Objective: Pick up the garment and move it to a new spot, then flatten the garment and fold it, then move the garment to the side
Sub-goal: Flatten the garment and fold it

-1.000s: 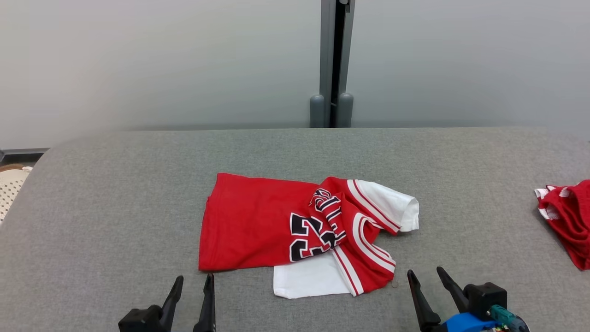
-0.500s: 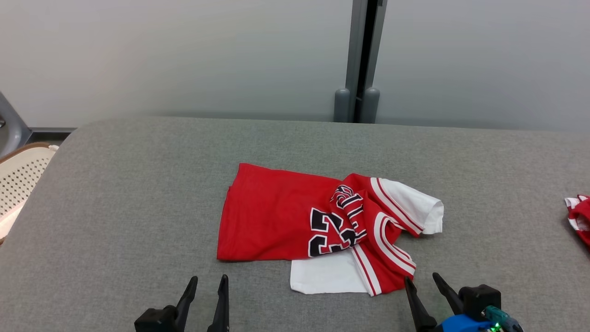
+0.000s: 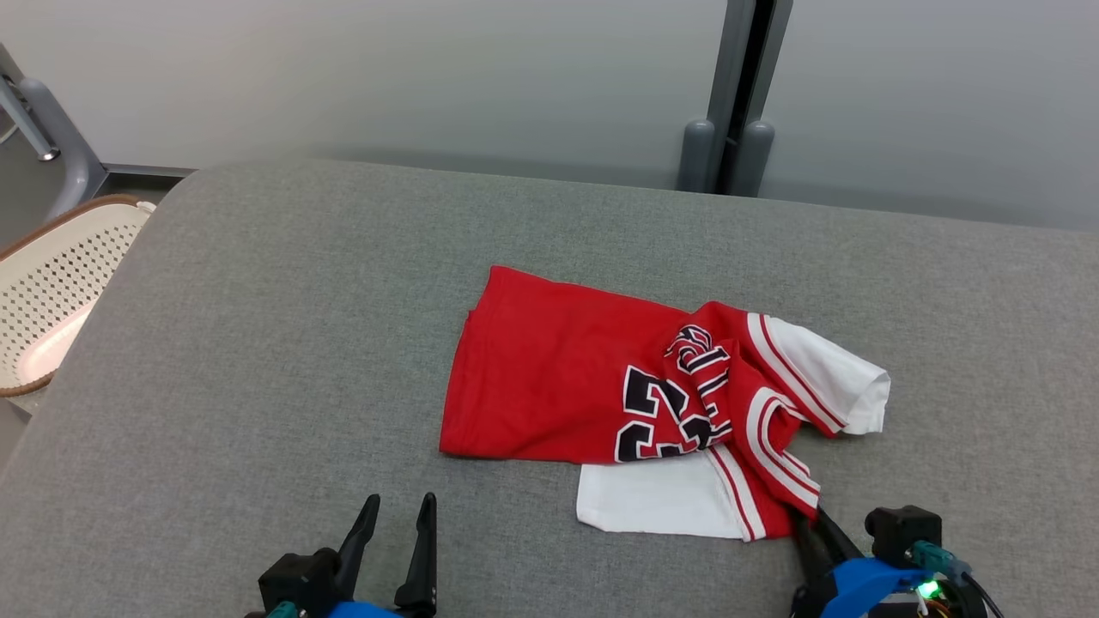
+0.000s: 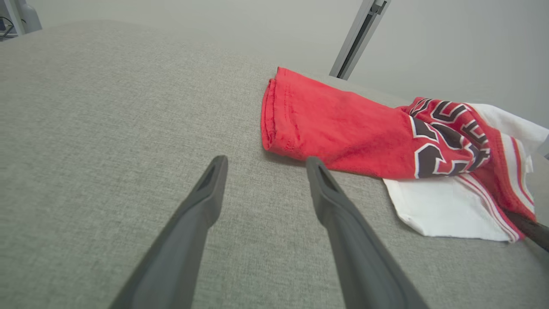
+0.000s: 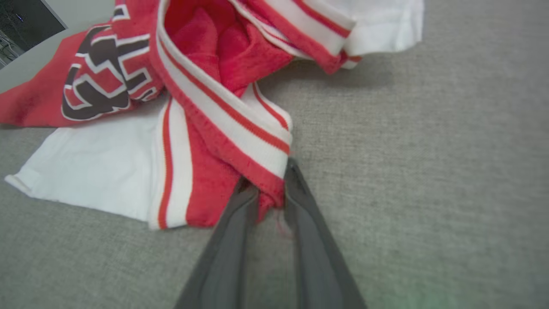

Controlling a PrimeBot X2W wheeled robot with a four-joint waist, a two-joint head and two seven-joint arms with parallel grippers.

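Your right gripper [image 5: 269,178] pinches the striped red edge of the garment [image 3: 549,378] at its 4 o'clock corner; your left gripper [image 4: 266,161] hangs at 8 o'clock, fingers spread.

Left gripper [image 3: 399,499] fingers spread wide, nothing between them, just off the near-left corner of the garment [image 3: 549,369], not touching it. Right gripper [image 5: 269,182] at the garment's near-right corner, fingers pinched on its striped red edge.
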